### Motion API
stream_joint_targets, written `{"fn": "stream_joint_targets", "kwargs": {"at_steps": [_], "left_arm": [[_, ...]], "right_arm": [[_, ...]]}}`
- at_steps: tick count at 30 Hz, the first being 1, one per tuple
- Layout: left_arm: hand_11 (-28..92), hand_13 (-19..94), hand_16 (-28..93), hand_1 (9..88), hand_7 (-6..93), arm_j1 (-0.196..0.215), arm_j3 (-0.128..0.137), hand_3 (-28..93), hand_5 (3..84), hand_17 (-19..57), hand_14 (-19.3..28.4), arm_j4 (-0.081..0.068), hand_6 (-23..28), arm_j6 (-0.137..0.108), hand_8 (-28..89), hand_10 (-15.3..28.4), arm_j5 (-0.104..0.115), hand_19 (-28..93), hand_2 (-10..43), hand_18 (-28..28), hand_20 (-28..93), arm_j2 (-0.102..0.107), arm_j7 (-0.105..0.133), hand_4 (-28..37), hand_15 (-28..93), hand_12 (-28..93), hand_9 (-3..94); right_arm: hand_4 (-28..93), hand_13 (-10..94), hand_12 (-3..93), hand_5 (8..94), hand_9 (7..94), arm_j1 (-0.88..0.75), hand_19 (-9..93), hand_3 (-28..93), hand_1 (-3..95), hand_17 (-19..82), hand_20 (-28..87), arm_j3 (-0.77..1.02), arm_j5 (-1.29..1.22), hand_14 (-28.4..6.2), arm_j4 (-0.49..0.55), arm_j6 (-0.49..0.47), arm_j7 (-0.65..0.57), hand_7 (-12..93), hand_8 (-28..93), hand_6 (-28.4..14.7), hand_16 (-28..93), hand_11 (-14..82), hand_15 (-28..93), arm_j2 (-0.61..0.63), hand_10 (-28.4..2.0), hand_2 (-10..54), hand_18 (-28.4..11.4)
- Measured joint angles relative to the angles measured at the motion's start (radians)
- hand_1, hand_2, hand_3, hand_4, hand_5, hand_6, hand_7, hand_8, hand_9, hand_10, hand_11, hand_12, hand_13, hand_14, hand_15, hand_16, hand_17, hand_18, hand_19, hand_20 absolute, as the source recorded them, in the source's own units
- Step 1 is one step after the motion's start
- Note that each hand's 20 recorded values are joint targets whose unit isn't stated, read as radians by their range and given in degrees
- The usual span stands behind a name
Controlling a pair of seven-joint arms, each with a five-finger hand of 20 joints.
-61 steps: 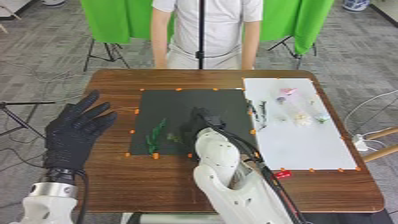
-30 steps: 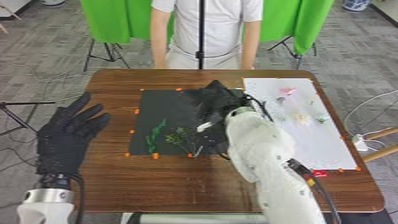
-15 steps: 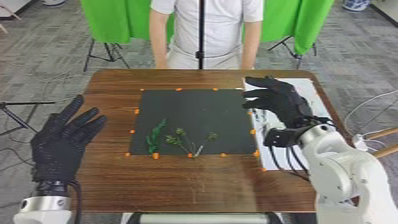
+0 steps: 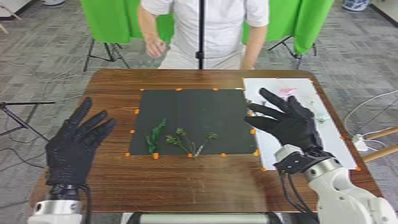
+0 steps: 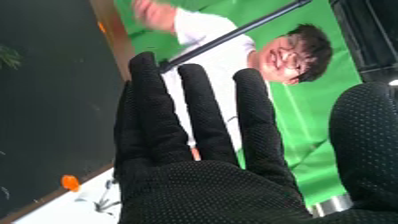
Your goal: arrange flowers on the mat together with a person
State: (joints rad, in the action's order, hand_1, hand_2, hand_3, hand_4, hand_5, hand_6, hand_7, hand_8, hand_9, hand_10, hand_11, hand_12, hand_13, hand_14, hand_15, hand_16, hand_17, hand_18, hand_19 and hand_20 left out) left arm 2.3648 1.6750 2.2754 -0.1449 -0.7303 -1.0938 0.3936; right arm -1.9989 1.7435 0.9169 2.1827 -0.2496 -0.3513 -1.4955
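I have my left hand up at the left side of the brown counter, and its fingers are spread apart with nothing in them. My right hand is over the white mat, near the side by the black mat. Its fingers are straight and hold nothing. In the right wrist view they point up, with little gaps between some of them, and the thumb is well apart. On the black mat, a long leafy green stem lies near the left edge, close to my side. Just to its right are thin green sprigs with round bunches on top, fanned out like a little bush. The white mat is just to the right of the black one. It has a pink flower near its far end, a pale green flower near its right edge, and a thin dark stem. Bits of orange tape sit around the black mat's edges.
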Motion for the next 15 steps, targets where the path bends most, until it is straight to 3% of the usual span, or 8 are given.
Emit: {"fn": "stream_joint_targets", "kwargs": {"at_steps": [7, 15], "left_arm": [[18, 27, -8, 17.3, 9.0, 0.0, 0.038, 75, 32.3, -6.9, 26.8, 0.0, 4.5, 0.009, -9, 18.8, -0.002, 60, 8.8, 26.4, 5, -0.011, 0.004, -28.3, 44, 10, 34.5], [18, 27, -9, 17.2, 8.8, 0.004, 0.04, 75, 32.0, -6.7, 26.7, 0.0, 4.6, 0.009, -9, 18.9, 0.003, 59, 8.7, 26.8, 4, -0.011, 0.016, -28.3, 43, 10, 34.5]], "right_arm": [[-28, 40, 11.6, 42.7, 47.5, 0.007, 47, 75, 14.7, 4, 15, 0.02, 0.003, -22.6, 0.0, 0.001, 0.001, 11, -12, 1.0, 13, 8.9, 30, -0.005, -17.9, 8.5, -19.6], [-28, 40, 11.6, 42.8, 47.6, -0.001, 47, 75, 14.7, 4, 16, 0.045, -0.005, -22.5, 0.008, 0.001, -0.001, 11, -12, 1.0, 13, 9.2, 30, -0.001, -17.8, 8.4, -19.7]]}}
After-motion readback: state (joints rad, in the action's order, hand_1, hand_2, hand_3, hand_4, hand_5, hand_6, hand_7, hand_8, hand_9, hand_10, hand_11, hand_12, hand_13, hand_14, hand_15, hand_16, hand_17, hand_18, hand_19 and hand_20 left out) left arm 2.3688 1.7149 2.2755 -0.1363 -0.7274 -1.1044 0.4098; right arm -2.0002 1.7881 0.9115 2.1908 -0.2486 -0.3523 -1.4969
